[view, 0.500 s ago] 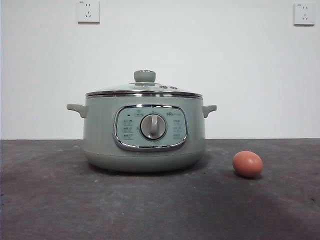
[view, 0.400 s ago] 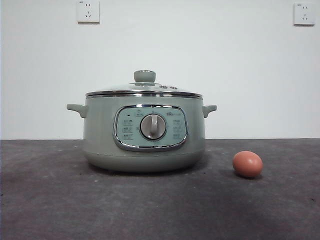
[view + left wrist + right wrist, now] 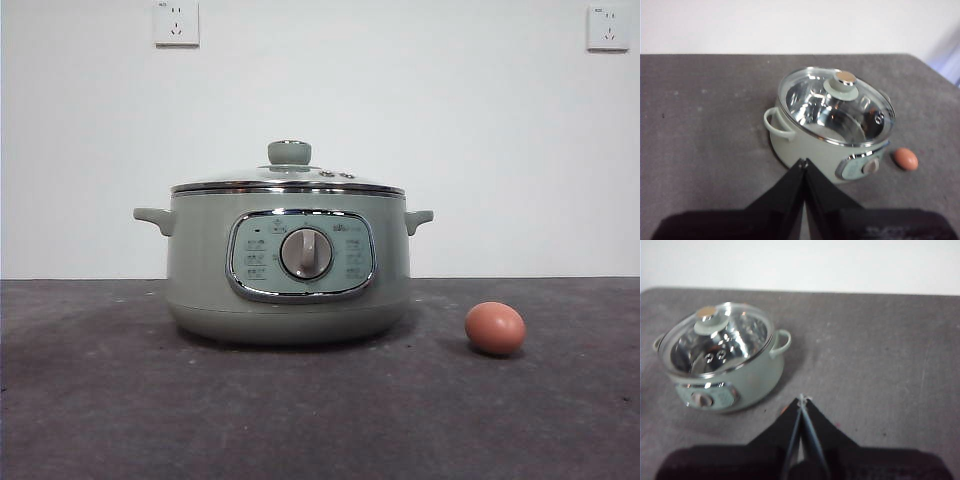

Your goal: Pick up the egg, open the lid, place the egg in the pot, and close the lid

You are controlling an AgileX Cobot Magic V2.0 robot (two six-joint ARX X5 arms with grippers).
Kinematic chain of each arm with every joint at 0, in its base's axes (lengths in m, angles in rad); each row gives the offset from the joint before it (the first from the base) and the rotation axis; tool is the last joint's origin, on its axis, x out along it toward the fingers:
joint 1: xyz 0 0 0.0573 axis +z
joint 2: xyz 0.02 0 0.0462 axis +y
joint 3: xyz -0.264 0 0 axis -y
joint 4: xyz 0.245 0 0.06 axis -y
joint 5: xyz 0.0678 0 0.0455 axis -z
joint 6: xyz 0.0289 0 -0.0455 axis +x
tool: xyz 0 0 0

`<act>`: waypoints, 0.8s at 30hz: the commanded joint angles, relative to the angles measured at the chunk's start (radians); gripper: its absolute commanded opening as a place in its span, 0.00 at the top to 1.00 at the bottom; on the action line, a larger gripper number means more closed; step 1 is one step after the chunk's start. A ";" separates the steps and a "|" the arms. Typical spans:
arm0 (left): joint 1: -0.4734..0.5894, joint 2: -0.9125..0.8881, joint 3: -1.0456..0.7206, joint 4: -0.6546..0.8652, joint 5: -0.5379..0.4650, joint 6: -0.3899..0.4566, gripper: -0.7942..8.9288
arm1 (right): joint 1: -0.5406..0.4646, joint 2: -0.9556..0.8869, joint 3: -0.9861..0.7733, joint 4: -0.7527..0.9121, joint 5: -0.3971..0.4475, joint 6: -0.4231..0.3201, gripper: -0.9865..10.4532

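The sage-green pot [image 3: 288, 265] stands in the middle of the table with its glass lid [image 3: 288, 180] on, green knob on top. The brown-orange egg [image 3: 495, 328] lies on the table to the pot's right. In the left wrist view the pot [image 3: 812, 150], lid [image 3: 835, 107] and egg [image 3: 905, 159] all show; my left gripper [image 3: 803, 161] is shut and empty, well short of the pot. In the right wrist view the pot [image 3: 747, 377] and lid [image 3: 715, 340] show; my right gripper [image 3: 802, 400] is shut and empty; its jaws hide the egg. Neither arm shows in the front view.
The table [image 3: 100, 400] is dark grey. A white wall stands behind it with two sockets [image 3: 176, 22] high up.
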 commanded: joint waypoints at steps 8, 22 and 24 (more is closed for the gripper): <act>0.000 0.045 0.042 -0.064 0.040 0.050 0.86 | 0.001 0.034 0.032 -0.047 -0.004 -0.035 0.89; -0.001 0.084 0.043 -0.041 0.127 0.045 0.33 | 0.001 0.072 0.032 -0.063 -0.004 -0.030 0.35; -0.006 0.095 0.043 -0.019 0.128 0.046 0.33 | 0.001 0.081 0.032 -0.063 -0.004 -0.030 0.35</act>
